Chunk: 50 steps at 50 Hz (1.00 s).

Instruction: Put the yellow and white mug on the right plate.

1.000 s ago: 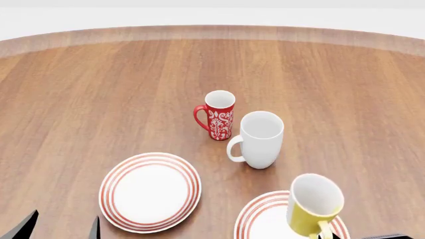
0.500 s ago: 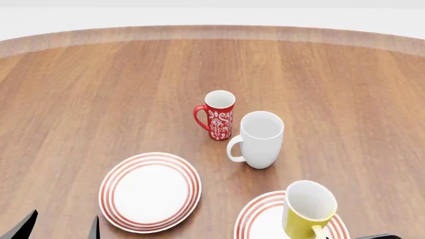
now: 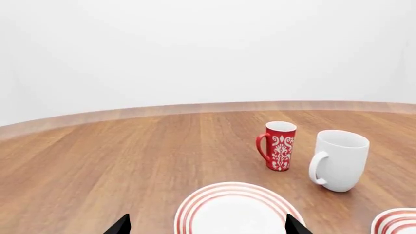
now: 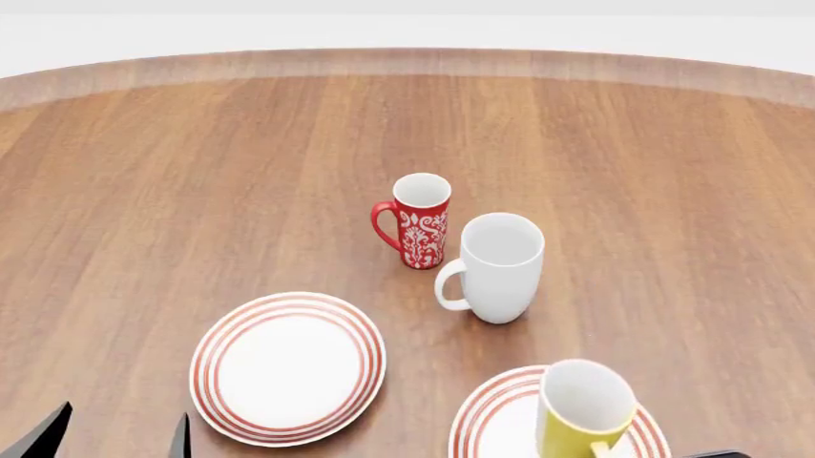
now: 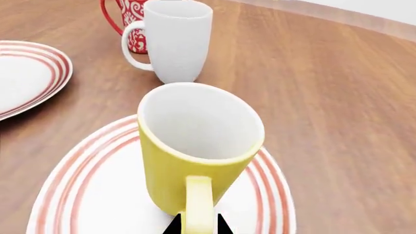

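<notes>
The yellow and white mug (image 5: 195, 151) (image 4: 579, 410) stands nearly upright over the right plate (image 5: 85, 190) (image 4: 491, 420), its base at or just above the plate's white centre. My right gripper (image 5: 198, 225) is shut on the mug's yellow handle, one black fingertip on each side. In the head view that gripper is almost wholly below the frame's bottom edge. My left gripper (image 3: 206, 226) (image 4: 121, 434) stands open and empty near the front edge, to the left of the left plate's near rim.
The left plate (image 4: 288, 368) (image 3: 234, 209) lies at the front left. A taller white mug (image 4: 497, 267) (image 5: 170, 39) and a slim red patterned mug (image 4: 418, 219) (image 3: 279, 145) stand just behind the right plate. The round wooden table (image 4: 191, 172) stretches far beyond.
The yellow mug has come down and tipped from tilted to nearly upright over the right plate. My left gripper has not moved.
</notes>
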### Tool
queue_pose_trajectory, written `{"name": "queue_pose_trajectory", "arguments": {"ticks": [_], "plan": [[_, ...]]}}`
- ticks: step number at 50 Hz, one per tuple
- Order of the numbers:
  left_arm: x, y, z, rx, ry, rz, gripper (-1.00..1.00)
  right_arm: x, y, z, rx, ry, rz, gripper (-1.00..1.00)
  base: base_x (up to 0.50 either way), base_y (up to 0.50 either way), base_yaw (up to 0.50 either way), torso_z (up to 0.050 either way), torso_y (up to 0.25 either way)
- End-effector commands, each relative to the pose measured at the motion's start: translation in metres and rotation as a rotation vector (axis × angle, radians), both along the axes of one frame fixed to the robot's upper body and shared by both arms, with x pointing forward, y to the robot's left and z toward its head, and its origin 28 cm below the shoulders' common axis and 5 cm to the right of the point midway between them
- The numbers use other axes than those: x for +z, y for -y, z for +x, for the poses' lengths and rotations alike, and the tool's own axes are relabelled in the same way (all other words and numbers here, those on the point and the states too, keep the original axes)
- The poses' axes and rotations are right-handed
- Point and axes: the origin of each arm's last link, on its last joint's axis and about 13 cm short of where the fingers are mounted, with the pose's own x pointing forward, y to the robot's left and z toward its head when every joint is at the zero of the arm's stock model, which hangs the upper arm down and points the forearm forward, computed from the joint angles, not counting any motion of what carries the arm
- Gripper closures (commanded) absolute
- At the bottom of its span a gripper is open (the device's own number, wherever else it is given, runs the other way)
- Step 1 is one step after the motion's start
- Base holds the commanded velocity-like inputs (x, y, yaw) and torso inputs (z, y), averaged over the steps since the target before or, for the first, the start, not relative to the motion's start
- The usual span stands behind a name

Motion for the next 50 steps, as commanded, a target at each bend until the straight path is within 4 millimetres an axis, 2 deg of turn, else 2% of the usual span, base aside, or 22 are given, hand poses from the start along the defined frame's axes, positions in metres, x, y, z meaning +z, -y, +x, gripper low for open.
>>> {"name": "queue_pose_trajectory", "arguments": {"ticks": [1, 21, 22, 50], "plan": [[0.000, 0.000, 0.000, 0.000, 0.000, 0.001, -1.00, -0.004, 0.000, 0.003, 0.001, -0.010, -0.009, 1.00, 0.00, 0.00, 0.00, 0.000, 0.000], [0.000, 0.000, 0.000, 0.000, 0.000, 0.001, -1.00, -0.009, 0.000, 0.002, -0.005, -0.027, -0.004, 1.00, 0.00, 0.00, 0.00, 0.000, 0.000], [0.000, 0.000, 0.000, 0.000, 0.000, 0.001, -1.00, -0.008, 0.000, 0.001, -0.003, -0.027, -0.005, -1.00, 0.00, 0.00, 0.00, 0.000, 0.000], [-0.001, 0.000, 0.000, 0.002, -0.006, -0.001, -1.00, 0.006, -0.005, -0.008, 0.032, 0.030, -0.004, -1.00, 0.00, 0.00, 0.00, 0.000, 0.000]]}}
